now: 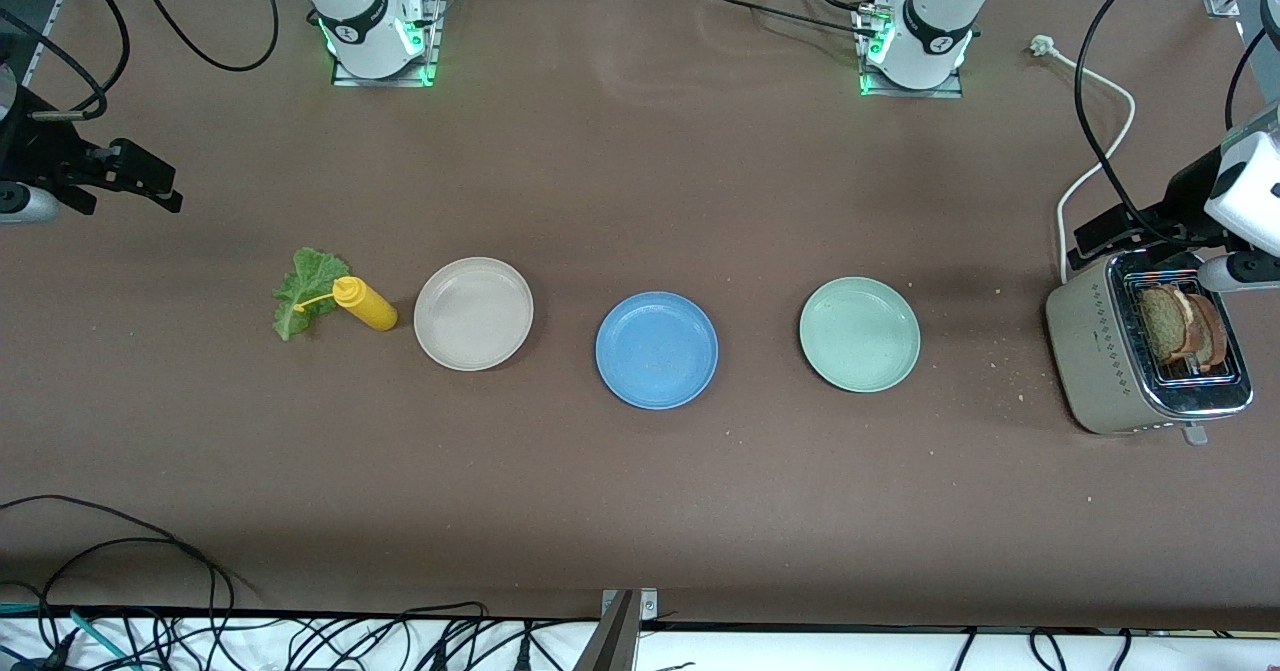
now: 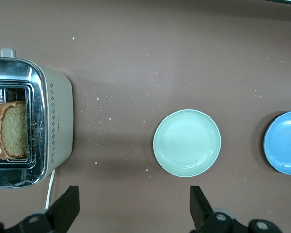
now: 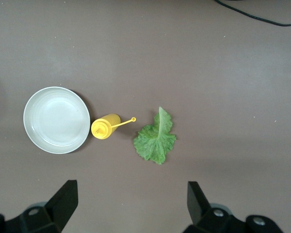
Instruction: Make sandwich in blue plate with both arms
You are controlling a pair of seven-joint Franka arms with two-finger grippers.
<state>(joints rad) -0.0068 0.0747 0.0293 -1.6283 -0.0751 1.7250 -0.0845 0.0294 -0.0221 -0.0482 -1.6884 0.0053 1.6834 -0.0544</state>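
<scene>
A matte brown table (image 1: 640, 181) carries three round, shallow plates with raised rims in a row: a beige plate (image 1: 473, 313) toward the right arm's end, the smooth mid-blue plate (image 1: 656, 349) in the middle and slightly nearer the front camera, and a pale green plate (image 1: 859, 333) toward the left arm's end. All three are bare. Beside the beige plate stands a glossy yellow squeeze bottle (image 1: 365, 303) with a thin nozzle cap on a tether, and just beside it lies a ruffled green lettuce leaf (image 1: 303, 291), flat on the table. At the left arm's end sits a boxy cream toaster (image 1: 1095, 351) with a chrome top and dotted diamond pattern on its side; two coarse brown bread slices (image 1: 1185, 323) with darker crust stand upright in its slots. Crumbs speckle the table around the green plate and toaster. The left gripper (image 2: 131, 206) hangs over the table between toaster and green plate, its black fingers spread wide apart with nothing between them; its wrist view shows the toaster's wire slot guards, which the front view barely resolves. The right gripper (image 3: 131, 201) hovers over the bare table near the lettuce, fingers likewise apart and empty; only its wrist view reveals the leaf's pale central rib. The front and left wrist views show a white power cord (image 1: 1100, 141) trailing from the toaster.
</scene>
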